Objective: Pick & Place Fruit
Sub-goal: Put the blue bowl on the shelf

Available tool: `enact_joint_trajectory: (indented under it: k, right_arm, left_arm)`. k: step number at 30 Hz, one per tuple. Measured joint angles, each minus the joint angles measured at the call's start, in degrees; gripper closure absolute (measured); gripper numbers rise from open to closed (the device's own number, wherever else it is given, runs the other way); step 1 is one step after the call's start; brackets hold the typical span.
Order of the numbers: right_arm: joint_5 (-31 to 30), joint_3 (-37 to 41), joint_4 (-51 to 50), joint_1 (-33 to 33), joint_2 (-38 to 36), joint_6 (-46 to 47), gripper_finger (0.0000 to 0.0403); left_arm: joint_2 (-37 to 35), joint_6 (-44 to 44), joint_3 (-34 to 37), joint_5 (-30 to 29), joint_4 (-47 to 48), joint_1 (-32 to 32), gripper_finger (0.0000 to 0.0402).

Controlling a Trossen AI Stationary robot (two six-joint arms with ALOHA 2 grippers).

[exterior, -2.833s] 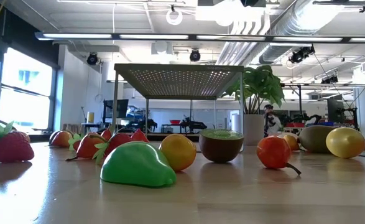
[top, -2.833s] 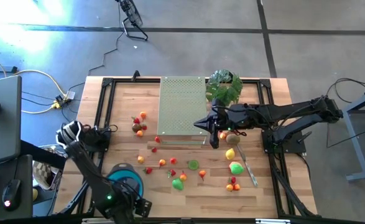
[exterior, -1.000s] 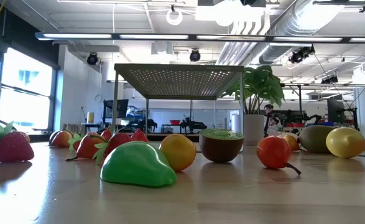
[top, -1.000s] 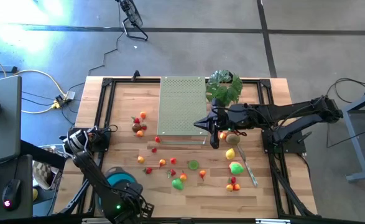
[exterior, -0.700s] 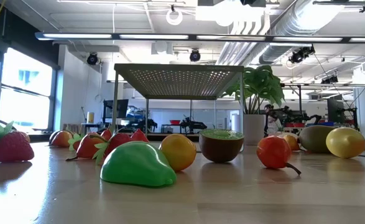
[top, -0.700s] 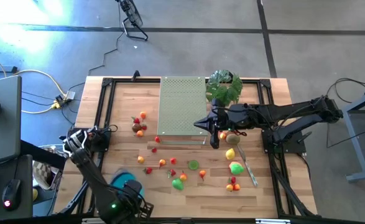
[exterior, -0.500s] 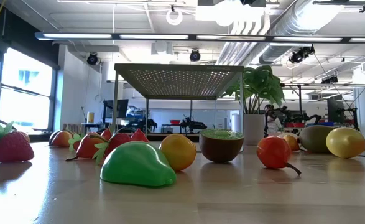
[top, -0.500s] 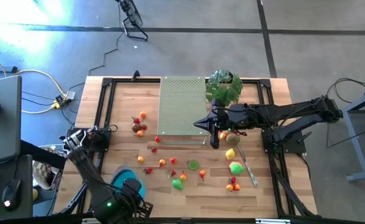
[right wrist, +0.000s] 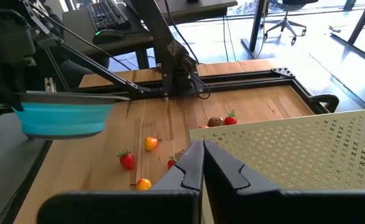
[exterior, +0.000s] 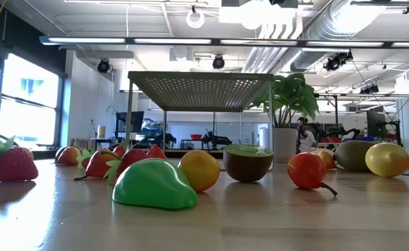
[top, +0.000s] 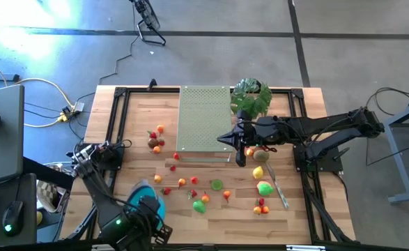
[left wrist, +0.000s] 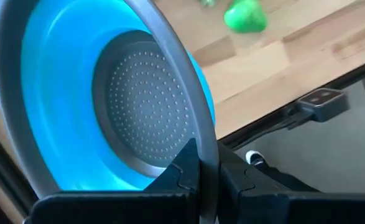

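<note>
Fruit [top: 203, 204] unmoved; blue bowl [top: 147, 196] in left gripper [left wrist: 208, 177] farther inward.

A wooden table [top: 211, 213] carries a green perforated rack [top: 204, 117] standing on thin legs, with a leafy potted plant [top: 252, 96] just beside its far corner. A slim silver knife [top: 279, 186] lies flat on the wood. A blue bowl [right wrist: 64, 118] is lifted clear of the tabletop.

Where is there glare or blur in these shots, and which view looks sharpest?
High view: a bright glare patch washes out the floor at top left. Left wrist view: the blue bowl fills the frame, and the green fruit beyond looks soft. Low view: sharpest on the near green fruit, backlit by the windows.
</note>
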State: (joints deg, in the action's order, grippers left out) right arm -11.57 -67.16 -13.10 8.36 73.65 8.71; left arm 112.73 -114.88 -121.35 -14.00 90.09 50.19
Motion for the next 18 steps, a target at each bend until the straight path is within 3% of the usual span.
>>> enact_joint_trajectory:
  k: [10, 18]
  right_arm:
    - [0.0, 0.0, -1.1, 0.0, -1.8, 0.1, 0.0399]
    - [1.0, 0.0, -7.6, 1.1, -6.7, 2.9, 0.0399]
  left_arm:
    - [0.0, 16.5, -3.7, -0.1, 0.0, -6.6, 0.0391]
    - [-5.1, 24.0, -4.0, -1.7, 0.0, -10.0, 0.0391]
